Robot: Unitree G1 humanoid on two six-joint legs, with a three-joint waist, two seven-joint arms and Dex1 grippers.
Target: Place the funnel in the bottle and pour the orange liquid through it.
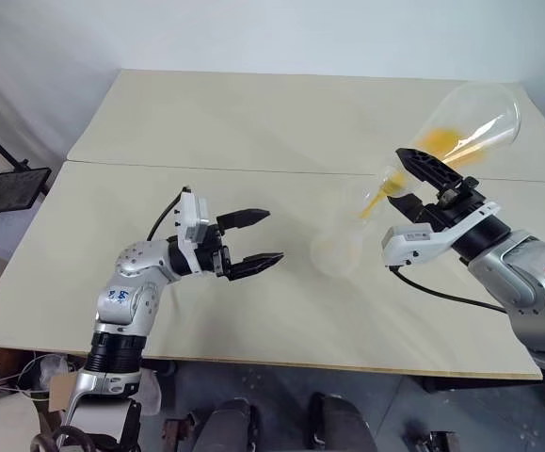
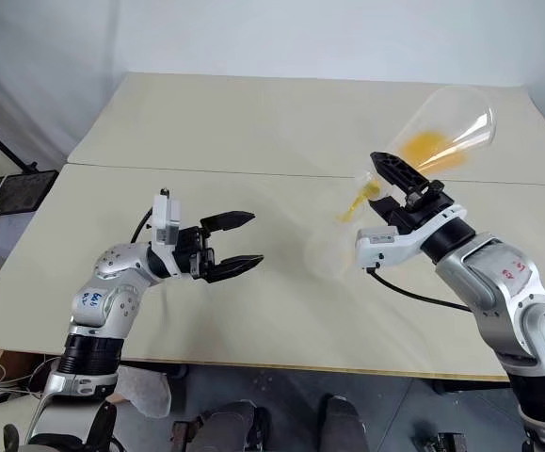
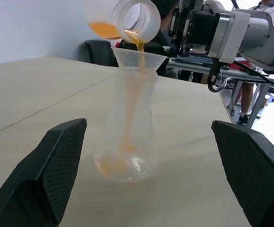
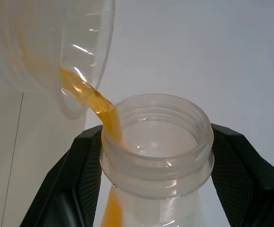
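The clear bottle (image 1: pixel 340 247) stands upright on the table with the small clear funnel (image 3: pixel 139 59) seated in its neck. My right gripper (image 1: pixel 437 179) is shut on the neck of a bigger clear cone-shaped flask (image 1: pixel 465 127), which is tilted mouth-down over the funnel. The orange liquid (image 1: pixel 439 141) pools in the flask. A thin stream (image 3: pixel 139 45) of it runs into the funnel and a little has collected in the bottle's base (image 3: pixel 113 165). To the left of the bottle my left gripper (image 1: pixel 258 240) hangs open, pointing at it and touching nothing.
Two beige tables (image 1: pixel 253 122) meet along a seam behind the bottle. A black stand (image 1: pixel 8 188) sits off the left edge. The table's front edge lies close below both arms. A person's legs (image 3: pixel 245 104) and chairs show beyond the table in the left wrist view.
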